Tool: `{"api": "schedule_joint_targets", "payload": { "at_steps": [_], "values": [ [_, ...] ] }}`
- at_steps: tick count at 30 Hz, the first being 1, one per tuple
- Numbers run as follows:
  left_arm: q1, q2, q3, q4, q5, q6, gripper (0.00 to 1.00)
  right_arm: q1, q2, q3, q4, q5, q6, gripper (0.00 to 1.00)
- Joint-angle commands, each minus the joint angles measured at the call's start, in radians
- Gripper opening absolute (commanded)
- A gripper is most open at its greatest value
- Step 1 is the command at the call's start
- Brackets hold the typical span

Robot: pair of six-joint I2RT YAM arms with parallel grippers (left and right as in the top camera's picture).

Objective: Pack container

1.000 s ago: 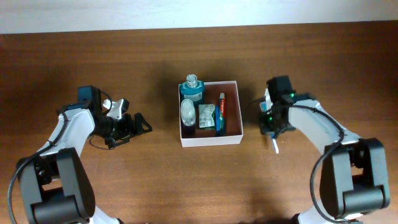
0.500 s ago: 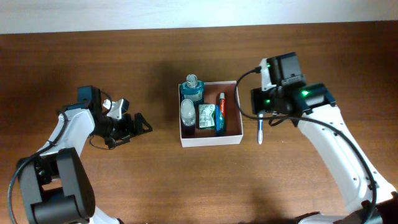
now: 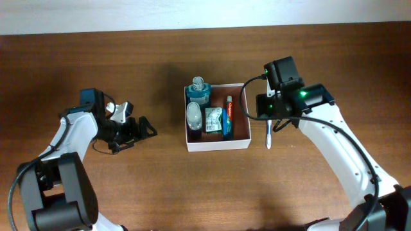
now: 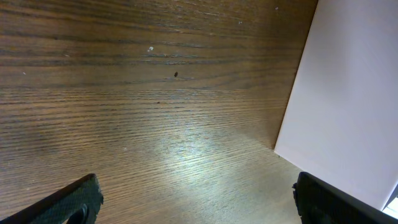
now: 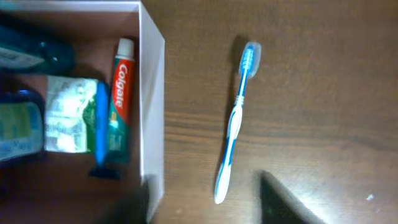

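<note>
The container (image 3: 217,145) is a square white box with a reddish-brown inside at the table's middle. It holds a teal bottle (image 3: 198,92), a clear bottle (image 3: 193,115), a packet (image 3: 213,119) and a red toothpaste tube (image 3: 228,110). A blue-and-white toothbrush (image 3: 268,136) lies on the table just right of the box. My right gripper (image 3: 270,117) hovers above it, open and empty. In the right wrist view the toothbrush (image 5: 235,121) lies right of the box wall (image 5: 152,93), its handle end between my blurred right gripper (image 5: 208,208) fingers. My left gripper (image 3: 138,128) is open and empty, left of the box.
Bare wooden table surrounds the box. The left wrist view shows wood grain, the open left gripper (image 4: 205,202) at the bottom edge and a white wall (image 4: 348,93) at the right. A pale strip (image 3: 192,13) runs along the table's far edge.
My right arm has risen and swung left toward the box. The toothbrush now lies nearer the box than one second ago. The left arm has not moved.
</note>
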Motion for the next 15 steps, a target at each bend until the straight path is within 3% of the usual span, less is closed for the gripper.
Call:
{"api": "schedule_joint_targets", "payload": {
  "at_steps": [1, 10, 12, 13, 15],
  "values": [
    [0.003, -0.026, -0.006, -0.001, 0.003, 0.012, 0.99, -0.013, 0.009, 0.007, 0.014, 0.029, 0.014, 0.98],
    [0.003, -0.026, -0.006, -0.001, 0.003, 0.012, 0.99, -0.126, 0.092, 0.007, 0.042, 0.010, 0.036, 1.00],
    [0.003, -0.026, -0.006, -0.001, 0.003, 0.012, 0.99, -0.143, 0.124, 0.007, 0.048, 0.009, 0.036, 0.87],
    [0.003, -0.026, -0.006, -0.001, 0.003, 0.012, 0.99, -0.154, 0.158, 0.007, 0.053, 0.009, 0.035, 0.75],
    [0.003, -0.026, -0.006, -0.001, 0.003, 0.012, 0.99, -0.157, 0.194, 0.007, 0.061, 0.009, 0.035, 0.71]
  ]
}}
